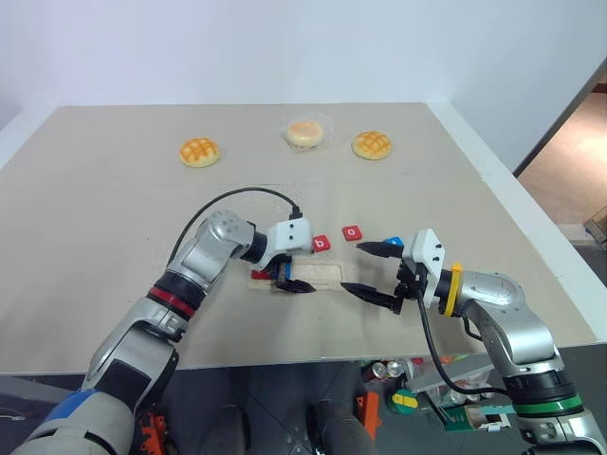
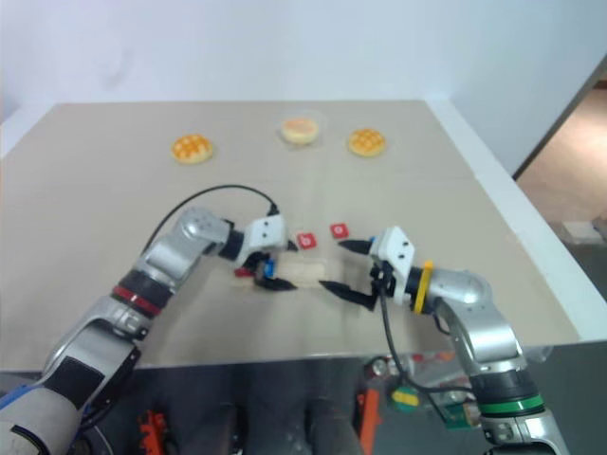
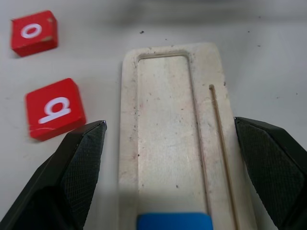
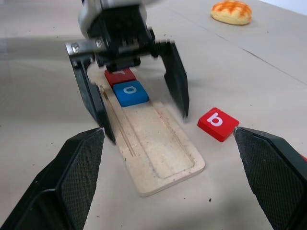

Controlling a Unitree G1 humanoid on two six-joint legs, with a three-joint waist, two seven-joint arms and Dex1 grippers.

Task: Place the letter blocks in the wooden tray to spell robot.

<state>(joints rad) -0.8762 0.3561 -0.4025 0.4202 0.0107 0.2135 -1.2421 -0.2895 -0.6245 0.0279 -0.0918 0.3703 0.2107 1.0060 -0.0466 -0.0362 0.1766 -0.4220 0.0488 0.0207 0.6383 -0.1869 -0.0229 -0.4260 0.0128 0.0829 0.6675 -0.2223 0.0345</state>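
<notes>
While both grippers' ribbed black fingers point(image 4: 177, 81) gape empty, square tiles point(image 4: 130, 93) sit in the grooved pale-wood tray point(image 4: 163, 158).

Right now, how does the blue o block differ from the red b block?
Colour: the blue o block is blue, the red b block red. Place: the blue o block lies in the wooden tray's groove, next to the red r block, between the open left pincer's fingers; the red b block lies on the table beside the tray. Both are small flat square tiles with white lowercase letters.
</notes>
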